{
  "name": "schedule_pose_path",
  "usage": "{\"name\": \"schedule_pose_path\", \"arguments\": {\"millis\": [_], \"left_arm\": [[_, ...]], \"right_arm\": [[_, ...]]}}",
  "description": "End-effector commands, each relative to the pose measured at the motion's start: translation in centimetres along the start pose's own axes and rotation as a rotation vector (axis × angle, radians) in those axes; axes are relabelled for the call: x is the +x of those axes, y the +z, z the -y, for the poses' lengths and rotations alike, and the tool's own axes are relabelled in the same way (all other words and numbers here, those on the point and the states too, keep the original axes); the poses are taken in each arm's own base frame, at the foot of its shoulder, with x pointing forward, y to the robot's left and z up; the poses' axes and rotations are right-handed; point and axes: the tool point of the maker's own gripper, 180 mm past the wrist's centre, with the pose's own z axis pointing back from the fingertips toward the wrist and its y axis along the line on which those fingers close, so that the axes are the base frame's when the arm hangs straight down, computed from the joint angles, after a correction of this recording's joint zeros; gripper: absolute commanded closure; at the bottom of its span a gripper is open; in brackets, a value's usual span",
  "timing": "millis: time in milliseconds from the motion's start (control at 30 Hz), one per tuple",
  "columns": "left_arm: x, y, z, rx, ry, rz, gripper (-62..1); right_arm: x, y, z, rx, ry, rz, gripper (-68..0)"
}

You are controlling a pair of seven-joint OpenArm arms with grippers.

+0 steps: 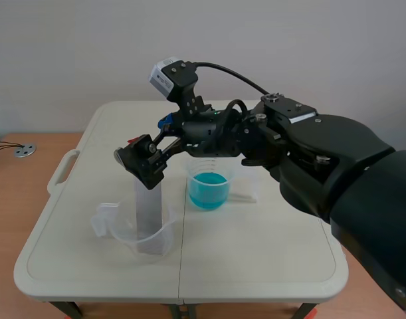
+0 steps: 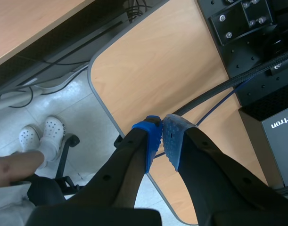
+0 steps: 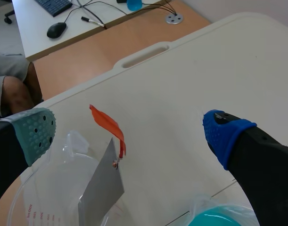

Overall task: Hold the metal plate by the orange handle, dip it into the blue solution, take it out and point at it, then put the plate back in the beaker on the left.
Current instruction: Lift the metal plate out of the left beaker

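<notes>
While your right gripper (image 3: pixel 129 127) hangs wide open just over the tall clear plastic beaker (image 3: pixel 40 207), one grey-green pad and one blue pad spread far apart, the thin grey metal plate (image 3: pixel 103 183) stands tilted inside that beaker. Its floppy orange handle (image 3: pixel 108 125) sticks up above the beaker's rim, between your fingers but touching neither pad. Nothing is gripped here.

The small clear beaker of blue solution (image 1: pixel 208 189) sits just beside the tall beaker, on the side your right arm comes in from. Both stand on the white folding plastic table (image 1: pixel 269 266).

Red graduation print runs down the tall beaker's wall, too small to read. A white label on the camera above the beaker is also unreadable.

Your left gripper (image 2: pixel 161 121) is well away from the beaker, off the table, blue pads pressed together on nothing, over a light wooden desk (image 2: pixel 158 70). A black box (image 2: pixel 275 136) there shows white letters "ertron", the start cut off.
</notes>
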Motion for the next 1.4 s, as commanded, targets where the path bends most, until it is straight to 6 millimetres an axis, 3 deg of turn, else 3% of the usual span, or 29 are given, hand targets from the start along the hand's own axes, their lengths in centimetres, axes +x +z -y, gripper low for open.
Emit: {"name": "schedule_pose_path", "arguments": {"millis": [0, 167, 433, 1367], "left_arm": [[0.6, 0.1, 0.2, -0.006, 0.001, 0.019, -6.2], [0.6, 0.1, 0.3, -0.006, 0.002, 0.019, -6.2], [0.6, 0.1, 0.3, -0.006, 0.002, 0.019, -6.2], [0.6, 0.1, 0.3, -0.009, 0.004, 0.019, -6.2]], "right_arm": [[2.1, -0.3, -0.1, 0.02, 0.03, 0.041, -58.6], [2.0, -0.4, -1.2, 0.072, 0.035, 0.035, -52.8], [1.3, -0.4, -1.3, 0.08, 0.027, -0.004, -51.8], [1.3, -0.3, -2.0, 0.119, -0.041, -0.009, -16.7]]}}
